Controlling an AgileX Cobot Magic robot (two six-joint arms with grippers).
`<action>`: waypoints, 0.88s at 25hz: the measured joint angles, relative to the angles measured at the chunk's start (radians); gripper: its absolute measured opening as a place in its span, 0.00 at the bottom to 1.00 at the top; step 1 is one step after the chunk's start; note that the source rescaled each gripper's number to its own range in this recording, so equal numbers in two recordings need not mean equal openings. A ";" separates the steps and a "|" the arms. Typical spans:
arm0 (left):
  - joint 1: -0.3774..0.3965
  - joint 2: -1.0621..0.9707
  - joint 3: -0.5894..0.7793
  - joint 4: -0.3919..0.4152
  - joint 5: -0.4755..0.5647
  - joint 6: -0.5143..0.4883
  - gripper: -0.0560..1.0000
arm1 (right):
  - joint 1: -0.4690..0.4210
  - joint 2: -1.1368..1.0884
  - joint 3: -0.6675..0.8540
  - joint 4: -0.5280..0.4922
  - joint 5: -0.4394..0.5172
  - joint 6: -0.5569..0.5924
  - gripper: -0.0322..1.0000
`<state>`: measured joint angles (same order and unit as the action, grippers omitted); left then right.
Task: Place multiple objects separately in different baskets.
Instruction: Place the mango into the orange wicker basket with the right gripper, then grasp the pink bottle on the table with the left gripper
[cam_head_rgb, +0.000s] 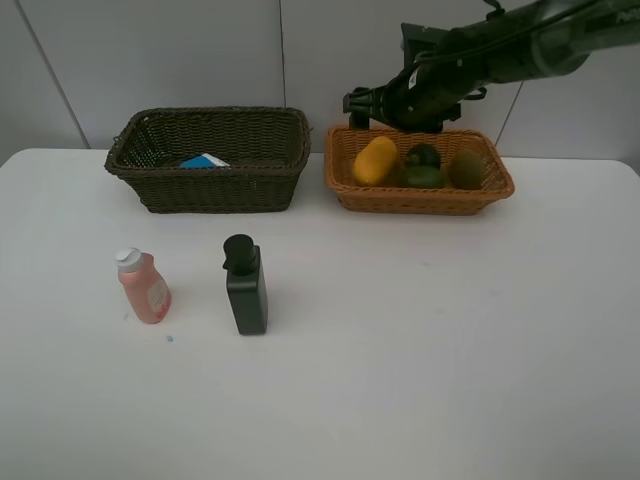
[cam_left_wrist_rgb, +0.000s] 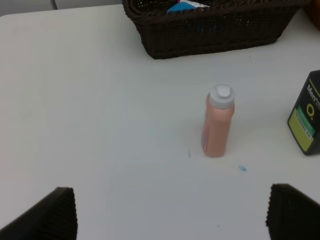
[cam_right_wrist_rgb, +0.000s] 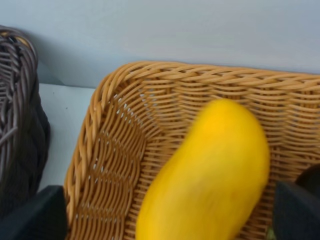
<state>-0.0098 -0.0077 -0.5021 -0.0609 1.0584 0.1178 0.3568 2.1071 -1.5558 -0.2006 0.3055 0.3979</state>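
Note:
The pink bottle (cam_head_rgb: 143, 287) and the black pump bottle (cam_head_rgb: 245, 285) stand on the white table. The dark basket (cam_head_rgb: 150, 190) holds a blue-and-white item (cam_head_rgb: 203, 160); no marker or green block shows. The light basket (cam_head_rgb: 420, 200) holds the mango (cam_head_rgb: 375, 160), mangosteen (cam_head_rgb: 423, 153), lime (cam_head_rgb: 425, 178) and kiwi (cam_head_rgb: 466, 168). My right gripper (cam_head_rgb: 372, 108) hangs open above the mango (cam_right_wrist_rgb: 210, 175), which looks blurred. My left gripper (cam_left_wrist_rgb: 172, 220) is open and empty, short of the pink bottle (cam_left_wrist_rgb: 219, 121); it is out of the exterior view.
The two baskets stand side by side at the back of the table, close to the wall. In the left wrist view the dark basket (cam_left_wrist_rgb: 210, 35) lies beyond the pink bottle, and the black bottle (cam_left_wrist_rgb: 307, 120) is at the frame's edge.

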 joint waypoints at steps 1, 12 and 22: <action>0.000 0.000 0.000 0.000 0.000 0.000 1.00 | 0.000 0.000 0.000 0.000 0.002 0.000 1.00; 0.000 0.000 0.000 0.000 0.000 0.000 1.00 | 0.000 -0.033 0.000 -0.016 0.063 0.000 1.00; 0.000 0.000 0.000 0.000 0.000 0.000 1.00 | 0.000 -0.201 -0.001 -0.060 0.241 -0.005 1.00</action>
<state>-0.0098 -0.0077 -0.5021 -0.0609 1.0584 0.1178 0.3568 1.9059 -1.5566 -0.2609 0.5465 0.3931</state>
